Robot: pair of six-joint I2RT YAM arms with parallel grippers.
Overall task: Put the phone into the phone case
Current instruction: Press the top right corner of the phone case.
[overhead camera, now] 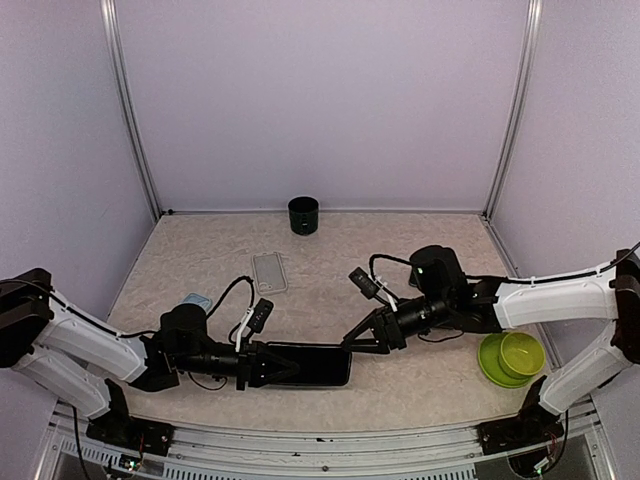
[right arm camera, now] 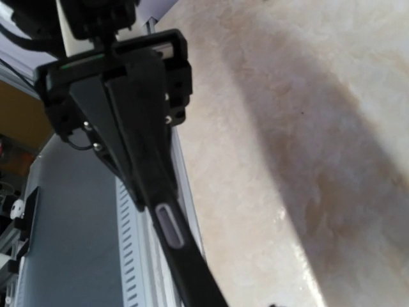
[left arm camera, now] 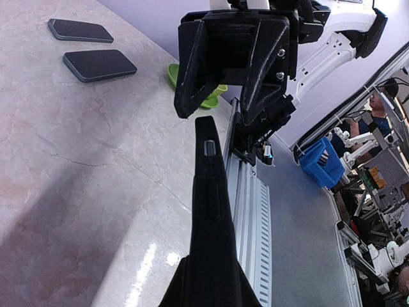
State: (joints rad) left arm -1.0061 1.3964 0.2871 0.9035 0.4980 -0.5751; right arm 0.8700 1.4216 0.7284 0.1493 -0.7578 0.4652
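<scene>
My left gripper [overhead camera: 285,365] is shut on one end of a black phone [overhead camera: 312,365], held well above the table near the front edge. The left wrist view shows the phone [left arm camera: 208,192] edge-on, matte, with a grey oval button; whether a case is round it I cannot tell. My right gripper [overhead camera: 349,345] stands open at the phone's free end, one finger [left arm camera: 186,77] on each side and neither touching. A pale translucent phone case [overhead camera: 268,272] lies flat on the table behind the left arm. In the right wrist view the phone [right arm camera: 167,224] runs up to the left gripper [right arm camera: 137,160].
A black cup [overhead camera: 303,215] stands at the back centre. Green bowls [overhead camera: 510,358] sit at the front right. A light blue object [overhead camera: 196,300] lies by the left arm. Two dark flat phone-shaped things [left arm camera: 99,64] lie on the table beyond the right gripper. The metal rail [overhead camera: 330,440] runs along the front edge.
</scene>
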